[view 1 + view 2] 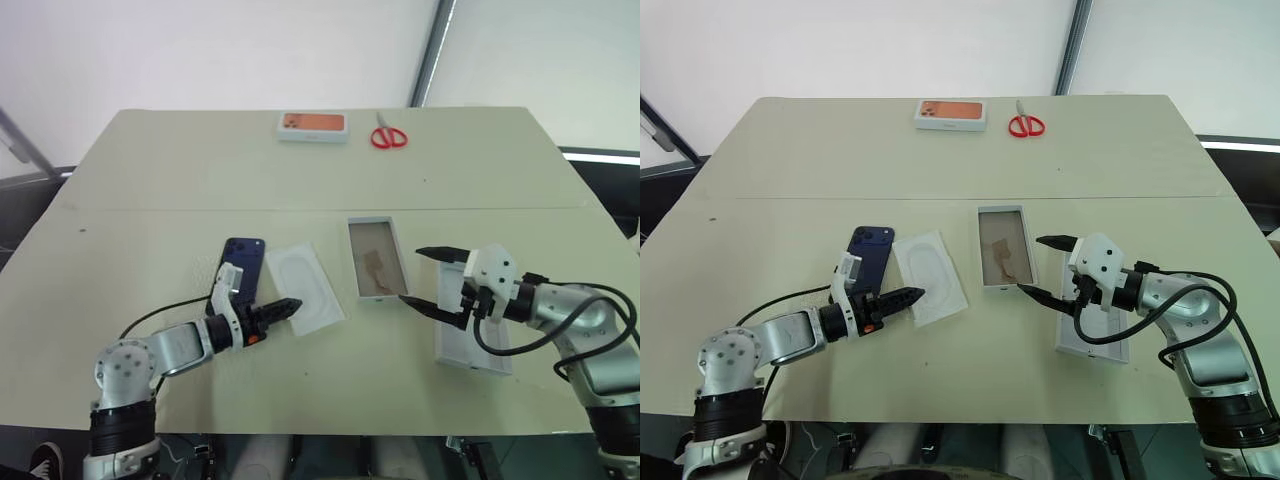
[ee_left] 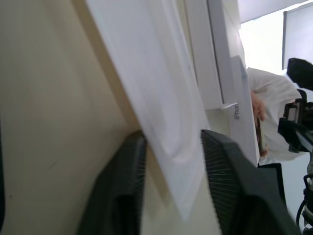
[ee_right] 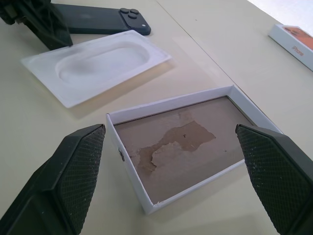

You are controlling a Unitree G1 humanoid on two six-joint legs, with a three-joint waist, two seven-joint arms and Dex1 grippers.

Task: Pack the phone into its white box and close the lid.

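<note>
The dark navy phone (image 1: 243, 262) lies back-up on the table, left of centre. Beside it lies a flat white insert (image 1: 305, 285) with a rounded recess. My left gripper (image 1: 290, 307) is at the insert's near edge, turned on its side, and in the left wrist view its fingers (image 2: 122, 186) are still open around that edge. The white box (image 1: 375, 258) stands open with its torn brown floor showing. My right gripper (image 1: 428, 278) hovers open just right of the box's near end. The lid (image 1: 490, 355) lies on the table under my right hand.
A white box with an orange picture (image 1: 312, 125) and red-handled scissors (image 1: 388, 136) lie at the table's far edge. The table's near edge runs close below both arms.
</note>
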